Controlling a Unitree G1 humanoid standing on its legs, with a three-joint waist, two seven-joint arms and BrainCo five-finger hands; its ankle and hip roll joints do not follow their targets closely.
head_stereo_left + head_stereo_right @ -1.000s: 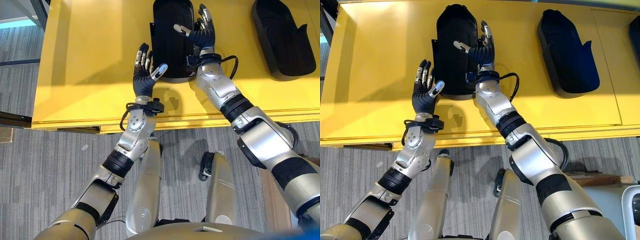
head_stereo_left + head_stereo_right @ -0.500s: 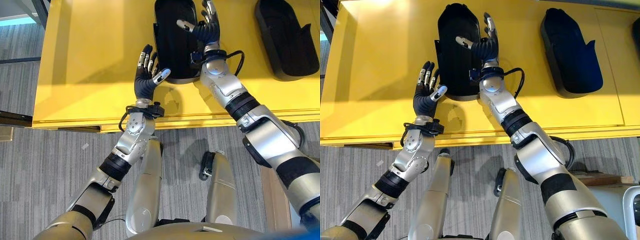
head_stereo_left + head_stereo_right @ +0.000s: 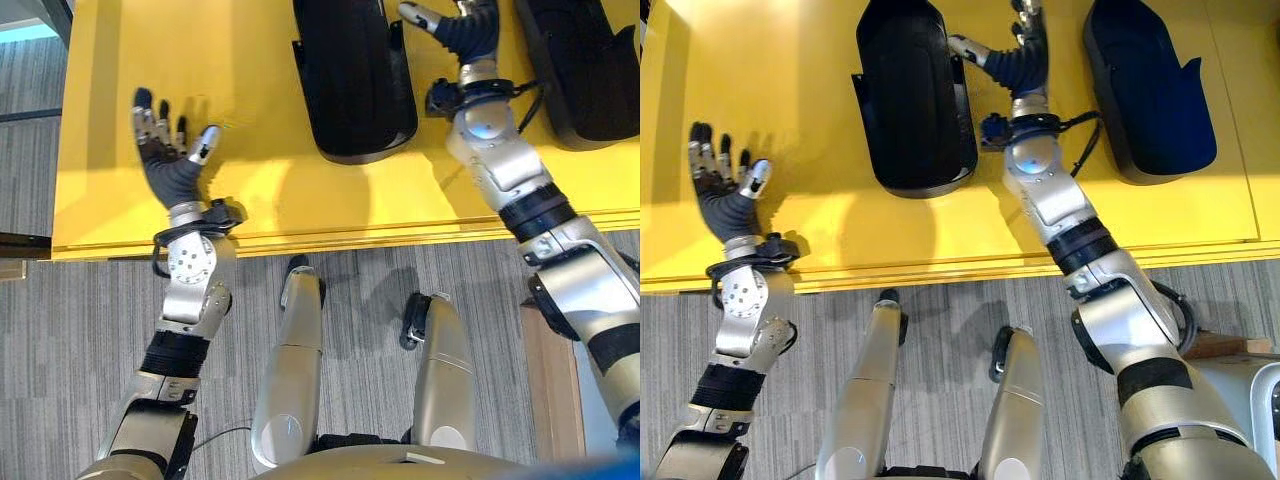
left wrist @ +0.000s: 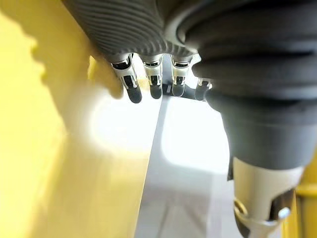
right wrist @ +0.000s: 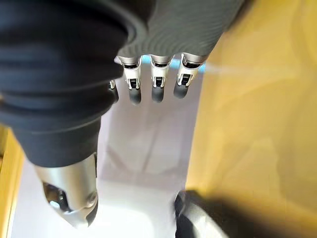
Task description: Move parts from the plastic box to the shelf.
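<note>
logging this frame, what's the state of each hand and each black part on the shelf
left hand: open, fingers spread above the yellow shelf, holding nothing
right hand: open, fingers straight, between the two black parts, holding nothing
middle black part: lying flat on the shelf, ungripped
right black part: lying flat on the shelf, apart from both hands

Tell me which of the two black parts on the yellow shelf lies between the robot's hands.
The left black part: it lies between the open left hand and the open right hand. The other black part sits beyond the right hand, on its outer side.
</note>
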